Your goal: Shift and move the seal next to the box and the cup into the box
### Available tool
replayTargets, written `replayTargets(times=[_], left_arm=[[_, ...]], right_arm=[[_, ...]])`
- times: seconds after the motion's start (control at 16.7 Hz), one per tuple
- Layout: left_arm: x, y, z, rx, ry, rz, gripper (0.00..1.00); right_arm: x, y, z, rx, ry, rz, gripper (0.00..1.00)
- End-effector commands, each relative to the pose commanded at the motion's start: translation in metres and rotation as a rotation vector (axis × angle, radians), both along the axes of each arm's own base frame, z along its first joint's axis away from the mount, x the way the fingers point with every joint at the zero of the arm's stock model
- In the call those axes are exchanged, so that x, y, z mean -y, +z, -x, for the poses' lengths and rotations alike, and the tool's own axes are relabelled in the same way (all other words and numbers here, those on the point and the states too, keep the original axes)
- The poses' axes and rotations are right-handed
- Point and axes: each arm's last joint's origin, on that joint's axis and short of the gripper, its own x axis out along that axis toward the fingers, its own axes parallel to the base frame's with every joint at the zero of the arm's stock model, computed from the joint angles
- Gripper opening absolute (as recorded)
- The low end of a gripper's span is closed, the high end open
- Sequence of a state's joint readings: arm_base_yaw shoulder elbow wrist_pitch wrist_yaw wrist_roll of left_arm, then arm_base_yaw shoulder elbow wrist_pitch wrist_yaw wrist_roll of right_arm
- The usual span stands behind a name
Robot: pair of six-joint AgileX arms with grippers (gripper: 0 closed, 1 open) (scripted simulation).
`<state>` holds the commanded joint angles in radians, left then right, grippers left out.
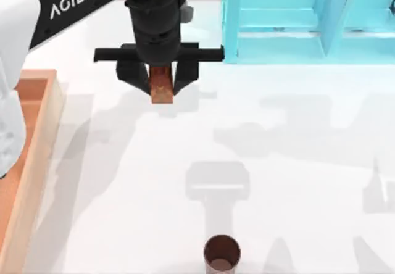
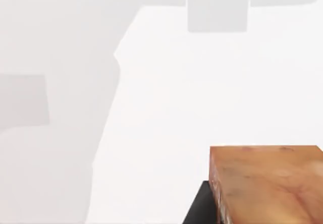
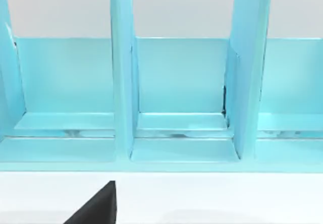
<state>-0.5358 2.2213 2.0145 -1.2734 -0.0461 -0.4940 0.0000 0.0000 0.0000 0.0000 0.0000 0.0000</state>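
The left gripper (image 1: 162,79) is clamped on the seal (image 1: 162,89) above the table's far middle (box (image 1: 43,138) at left). The seal looks stiff, light; its flat sides suit gripping.

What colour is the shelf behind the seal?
The shelf is turquoise blue all over, best seen in the right wrist view.

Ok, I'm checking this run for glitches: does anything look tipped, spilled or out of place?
Nothing stands out. The left gripper holds the seal between its fingers above the table, right of the box. The cup stands upright near the table's front edge, outside the box. The blue shelf looks intact.
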Motion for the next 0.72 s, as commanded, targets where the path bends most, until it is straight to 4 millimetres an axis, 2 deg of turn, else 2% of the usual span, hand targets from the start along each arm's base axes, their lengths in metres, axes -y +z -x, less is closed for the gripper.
replayTargets(times=[0.18, 0.36, 0.54, 0.72], left_arm=[[-0.003, 0.006, 0.006, 0.005, -0.001, 0.003, 0.0], [-0.016, 0.023, 0.03, 0.019, 0.001, 0.011, 0.0], [-0.037, 0.035, 0.071, 0.01, 0.003, 0.006, 0.0], [-0.065, 0.033, 0.122, -0.016, 0.003, -0.009, 0.0]], right_arm=[[0.0, 0.0, 0.0, 0.0, 0.0, 0.0, 1.0], [0.0, 0.0, 0.0, 0.0, 0.0, 0.0, 1.0], [0.0, 0.0, 0.0, 0.0, 0.0, 0.0, 1.0], [0.0, 0.0, 0.0, 0.0, 0.0, 0.0, 1.0]])
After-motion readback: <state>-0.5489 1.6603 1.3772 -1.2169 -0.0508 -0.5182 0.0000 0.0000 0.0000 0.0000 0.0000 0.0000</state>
